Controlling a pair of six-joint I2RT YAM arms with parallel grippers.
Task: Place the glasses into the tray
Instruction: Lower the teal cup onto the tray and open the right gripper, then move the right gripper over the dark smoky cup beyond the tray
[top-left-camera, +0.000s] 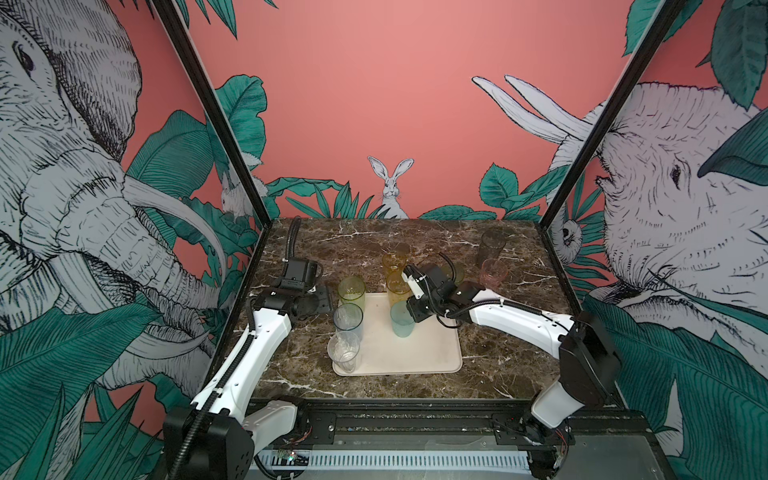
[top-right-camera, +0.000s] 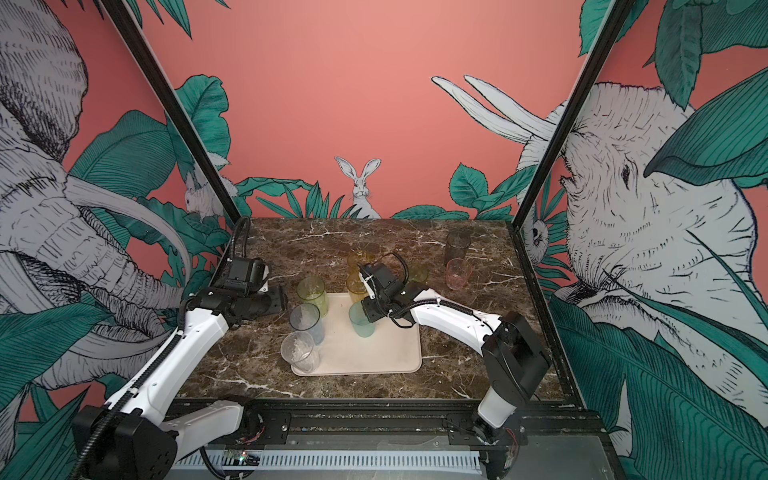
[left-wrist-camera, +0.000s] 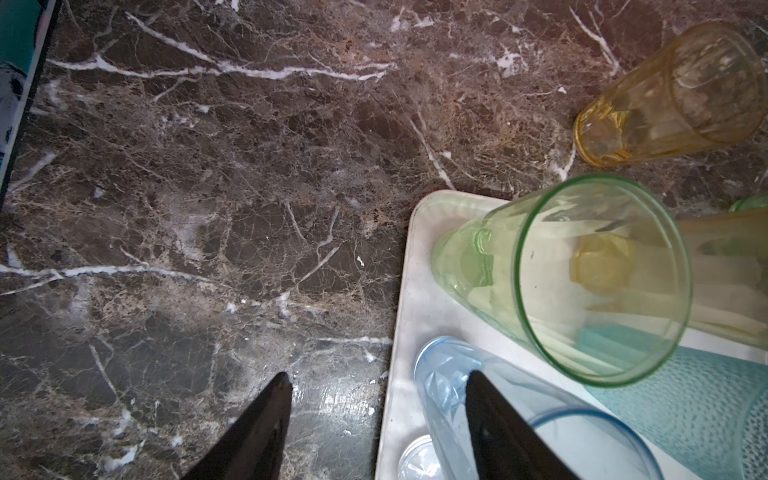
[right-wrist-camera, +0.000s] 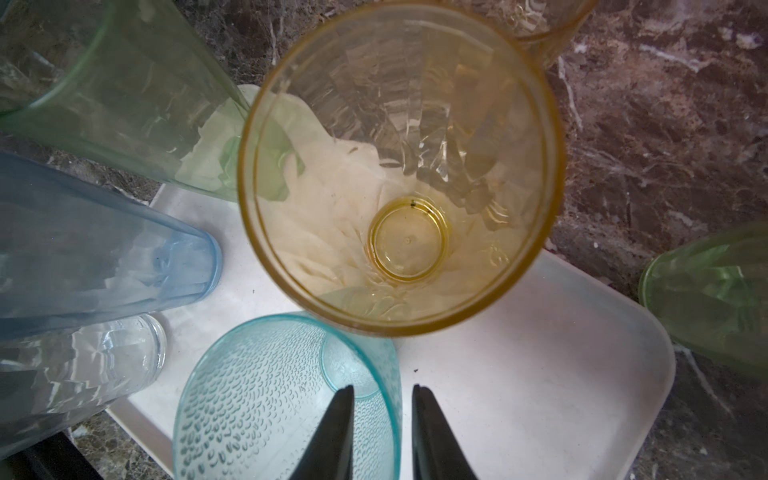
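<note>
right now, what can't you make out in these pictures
- short green glass: mostly behind the right arm in both top views, cut by the frame edge in the right wrist view
- right gripper: fingertips hidden by its own body in both top views
- clear glass: only its base shows in the left wrist view, cut off by the frame edge

You're looking at a dark brown, white-veined marble table (top-left-camera: 353, 241), a painted rabbit (top-left-camera: 390, 187) on the pink wall behind its far edge, elephant and rhino murals (top-left-camera: 62, 187) on the side walls, and a white slotted cable duct (top-left-camera: 395, 460) below its near edge.
</note>
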